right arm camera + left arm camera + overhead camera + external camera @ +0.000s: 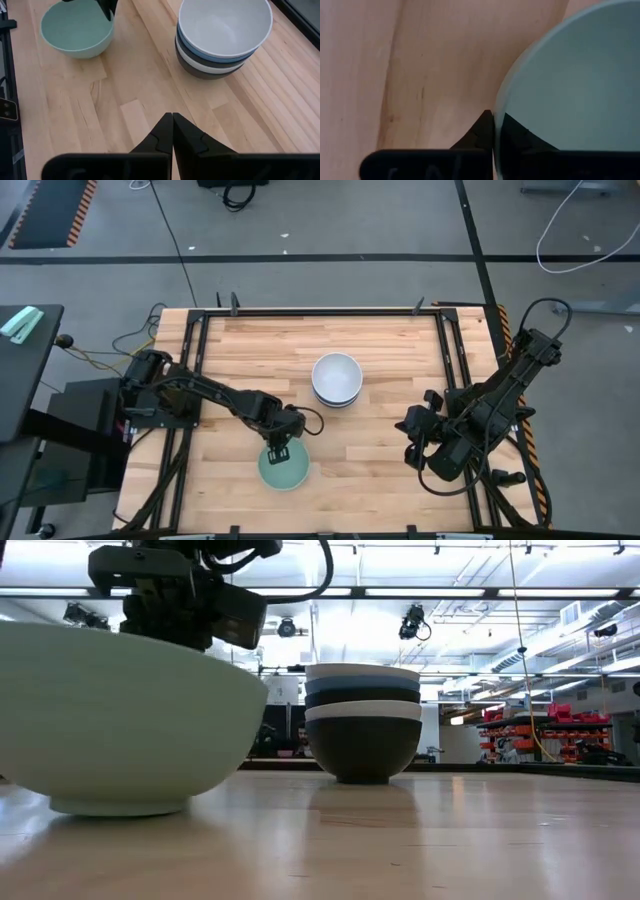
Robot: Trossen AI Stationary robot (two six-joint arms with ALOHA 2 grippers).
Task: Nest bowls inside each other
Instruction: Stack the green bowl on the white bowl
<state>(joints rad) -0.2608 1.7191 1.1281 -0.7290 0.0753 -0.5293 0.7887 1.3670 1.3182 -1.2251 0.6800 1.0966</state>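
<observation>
A pale mint green bowl [286, 470] stands on its foot [118, 806] near the table's front edge, left of centre. My left gripper [278, 450] is shut on its far rim. Near the middle of the table stands a stack of several nested bowls [337, 379]: a white one on top, then blue, black, white and black rims [362, 705] below it. My right gripper [173, 127] hangs shut above the table at the right, with nothing between its fingers. My left gripper pinches the mint bowl's rim [496, 107] on the bowl's far side, one finger inside the bowl [520, 137] and one outside [480, 132]. The fingers come from above, pointing steeply down. The bowl sits upright with its foot on the table.
A black metal frame [320, 311] runs around the wooden tabletop. Bare wood lies between the mint bowl and the stack [150, 75], and in front of my right gripper.
</observation>
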